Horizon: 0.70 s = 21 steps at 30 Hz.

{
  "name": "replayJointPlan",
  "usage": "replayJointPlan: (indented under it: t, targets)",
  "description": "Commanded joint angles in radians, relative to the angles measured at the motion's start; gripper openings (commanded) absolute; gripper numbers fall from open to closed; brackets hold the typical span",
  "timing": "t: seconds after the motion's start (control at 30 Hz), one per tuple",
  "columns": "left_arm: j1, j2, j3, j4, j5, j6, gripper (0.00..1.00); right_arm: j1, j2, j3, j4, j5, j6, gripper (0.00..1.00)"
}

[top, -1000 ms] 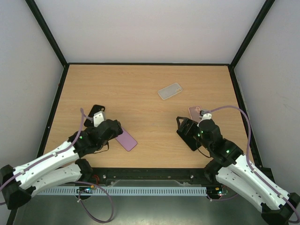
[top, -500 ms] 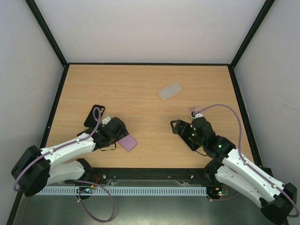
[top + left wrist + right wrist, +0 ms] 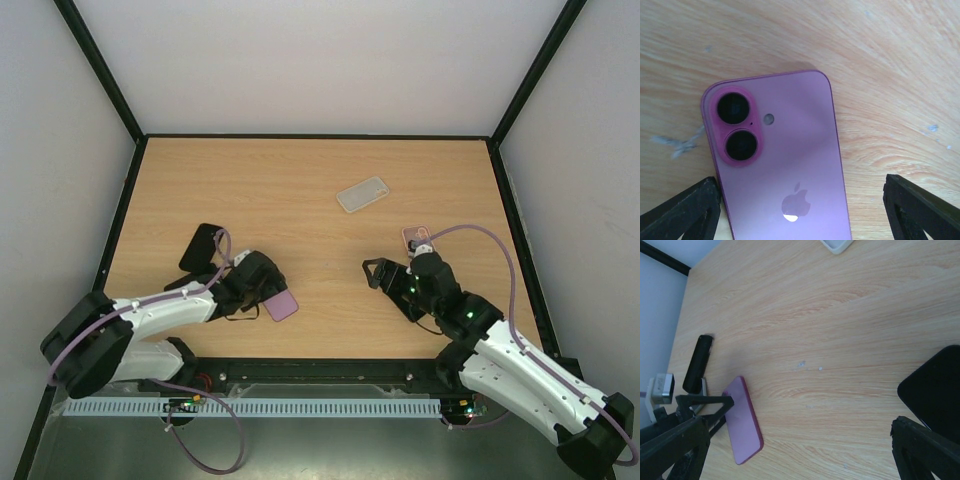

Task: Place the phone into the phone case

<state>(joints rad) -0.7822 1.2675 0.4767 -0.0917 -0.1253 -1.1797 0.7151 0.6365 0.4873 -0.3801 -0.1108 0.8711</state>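
Note:
The purple phone lies back up on the wood at the near left, its two camera lenses facing up; it also shows in the right wrist view. My left gripper is open and low over it, one finger on each side of the phone, the left one touching its edge. The clear phone case lies far off at the back centre, its corner at the top edge of the right wrist view. My right gripper hangs open over bare wood, holding nothing.
A black slab lies behind the left gripper, also seen as a black slab in the right wrist view. Another black flat thing lies by the right gripper. A pink item sits behind the right wrist. Black frame rails border the table.
The left arm has stretched forward and right, bringing its gripper down over the purple phone, which shifted slightly. The right gripper moved a little left and is still moving.

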Motion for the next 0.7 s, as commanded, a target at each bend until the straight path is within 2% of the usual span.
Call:
replayJointPlan:
  t: [0.0, 0.2, 0.37, 0.43, 0.53, 0.67]
  targets:
    - [-0.02, 0.079, 0.003, 0.1, 0.084, 0.015, 0.88, 0.007, 0.006, -0.026, 0.016, -0.024, 0.016, 0.93]
    - [-0.074, 0.133, 0.053, 0.177, 0.179, -0.025, 0.87, 0.012, 0.017, -0.059, 0.024, -0.017, 0.058, 0.91]
    - [-0.103, 0.126, 0.022, 0.227, 0.227, -0.107, 0.89, 0.047, 0.039, -0.061, 0.073, -0.004, 0.1, 0.86]
    - [-0.104, 0.11, 0.025, 0.193, 0.216, -0.106, 0.9, 0.064, 0.054, -0.057, 0.082, 0.017, 0.108, 0.85]
    - [-0.094, 0.063, 0.048, 0.042, 0.099, -0.116, 0.93, 0.087, 0.093, -0.056, 0.114, 0.017, 0.121, 0.83]
    - [-0.018, -0.021, 0.057, -0.054, 0.061, -0.091, 0.98, 0.137, 0.171, -0.054, 0.143, 0.052, 0.144, 0.82]
